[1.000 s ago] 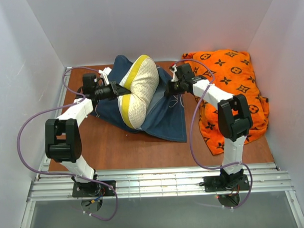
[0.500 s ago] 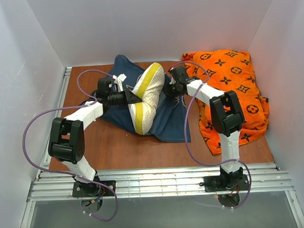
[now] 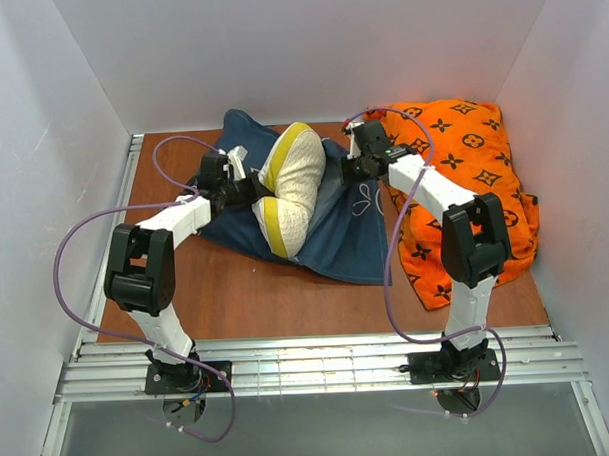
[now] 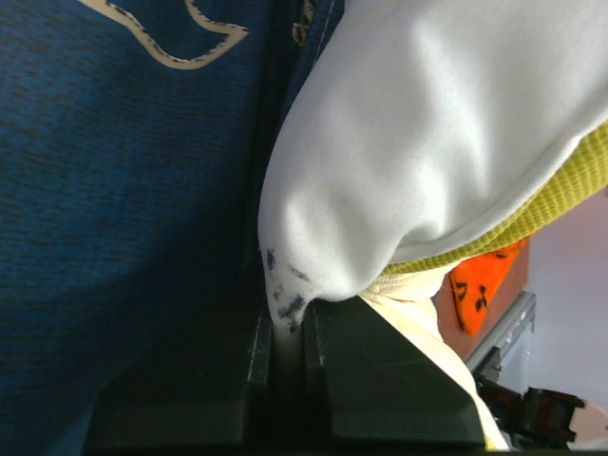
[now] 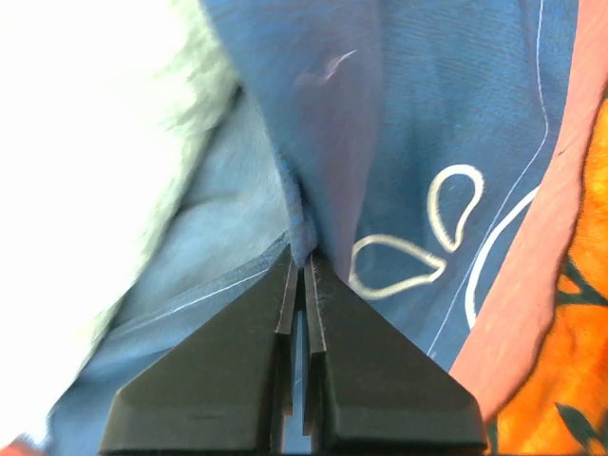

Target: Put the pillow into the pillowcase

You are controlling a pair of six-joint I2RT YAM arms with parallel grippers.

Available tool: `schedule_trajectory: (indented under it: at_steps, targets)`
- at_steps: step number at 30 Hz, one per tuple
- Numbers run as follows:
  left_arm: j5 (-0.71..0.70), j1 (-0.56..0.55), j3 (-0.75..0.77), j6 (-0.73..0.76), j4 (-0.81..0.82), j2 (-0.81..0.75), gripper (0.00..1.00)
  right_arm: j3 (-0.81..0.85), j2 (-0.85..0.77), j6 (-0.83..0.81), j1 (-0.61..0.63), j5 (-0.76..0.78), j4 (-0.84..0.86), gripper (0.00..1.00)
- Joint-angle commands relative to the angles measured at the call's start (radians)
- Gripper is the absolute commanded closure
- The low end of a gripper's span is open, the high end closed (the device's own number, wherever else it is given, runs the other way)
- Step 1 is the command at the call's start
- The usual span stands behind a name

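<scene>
Pinching a corner of the pillow (image 3: 293, 181) tight in my left gripper (image 4: 288, 328), I clamp a pillowcase (image 3: 347, 239) fold in my right gripper (image 5: 302, 277); the pillow stands tilted on the case between both.

Plain white walls (image 3: 308, 48) enclose a reddish-brown tabletop (image 3: 237, 290) on three sides; a ribbed aluminium rail (image 3: 319, 368) runs along its near edge under even light.

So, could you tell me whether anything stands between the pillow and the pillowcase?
Nothing visible does. The pillow lies on the pillowcase, its corner pinched by the left gripper; the right gripper pinches the case. The orange cloth lies aside.
</scene>
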Motion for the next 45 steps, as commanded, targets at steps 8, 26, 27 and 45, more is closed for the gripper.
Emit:
schedule_trajectory:
  at_steps: [8, 26, 27, 45]
  targets:
    - [0.015, -0.056, 0.018, 0.315, -0.139, 0.080, 1.00, -0.034, -0.128, -0.030, -0.104, -0.366, 0.055, 0.99]
    - [-0.314, -0.236, 0.128, 0.732, -0.453, 0.306, 1.00, -0.170, -0.172, 0.093, -0.274, -0.641, 0.285, 0.99]
    - [-0.263, -0.224, 0.104, 0.733, -0.411, 0.237, 0.97, -0.188, -0.180, 0.085, -0.277, -0.633, 0.279, 0.99]
    - [-0.074, -0.205, 0.136, 0.692, -0.420, 0.206, 1.00, -0.163, -0.092, 0.119, -0.160, -0.382, 0.113, 0.27]
